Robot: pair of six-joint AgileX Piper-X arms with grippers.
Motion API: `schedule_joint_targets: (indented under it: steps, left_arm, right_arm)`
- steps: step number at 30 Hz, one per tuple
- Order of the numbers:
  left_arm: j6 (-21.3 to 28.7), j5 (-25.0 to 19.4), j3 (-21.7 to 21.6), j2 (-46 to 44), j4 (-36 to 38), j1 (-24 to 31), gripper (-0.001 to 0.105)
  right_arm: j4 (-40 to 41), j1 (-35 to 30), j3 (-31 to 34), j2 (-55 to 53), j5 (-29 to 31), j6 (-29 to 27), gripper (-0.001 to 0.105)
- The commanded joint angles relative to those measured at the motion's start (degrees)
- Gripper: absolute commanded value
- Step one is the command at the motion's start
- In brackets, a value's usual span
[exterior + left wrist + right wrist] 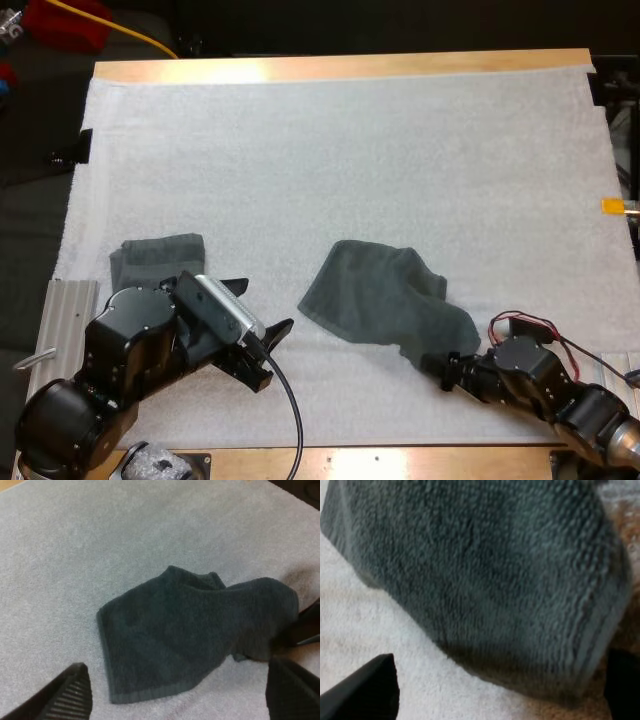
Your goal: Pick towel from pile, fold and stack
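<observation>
A crumpled dark grey-green towel (pixel 385 295) lies on the white mat, right of centre. A second towel (pixel 155 255), folded flat, rests at the mat's left, just behind my left arm. My left gripper (pixel 265 305) is open between the two towels and points toward the crumpled one. In the left wrist view its fingers stand wide apart, and the towel (pixel 190 635) lies ahead of the left gripper (pixel 176 666). My right gripper (pixel 445 362) sits low at the crumpled towel's near right corner. It is open, the towel's edge (pixel 485 580) just ahead of the right gripper (pixel 500 662).
The white mat (pixel 340 150) is bare across its far half. A ribbed metal plate (pixel 65 315) lies at the table's near left edge. The wooden table edge (pixel 340 462) runs along the front.
</observation>
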Motion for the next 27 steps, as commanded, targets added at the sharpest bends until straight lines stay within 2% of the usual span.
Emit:
schedule_joint_targets:
  steps: [1, 9, 17, 22, 24, 27]
  left_arm:
    - [-0.5, 0.4, -0.3, -0.1, -0.3, -0.2, 0.07]
    - [-0.5, 0.4, -0.3, -0.1, -0.3, -0.2, 0.07]
    - [-0.5, 0.6, -0.3, -0.1, -0.3, -0.2, 0.07]
    - [-0.5, 1.3, -0.3, -0.1, -0.3, -0.2, 0.07]
    - [-0.5, 1.3, -0.3, -0.1, -0.3, -0.2, 0.07]
    - [-0.5, 1.3, -0.3, -0.1, -0.3, -0.2, 0.07]
  right_arm:
    - [-0.7, 0.0, -0.1, -0.4, 0.2, 0.2, 0.081]
    - [-0.9, 0.0, -0.1, 2.2, -2.3, 0.2, 0.081]
    - [-6.9, 0.0, -0.1, 7.3, -2.0, 2.2, 0.081]
    - [-7.5, 0.0, -0.1, 7.4, -2.5, 2.4, 0.08]
    - [-6.6, 0.0, -0.1, 7.4, -2.5, 2.5, 0.076]
    - [-4.9, 0.0, -0.1, 7.4, -2.5, 2.5, 0.059]
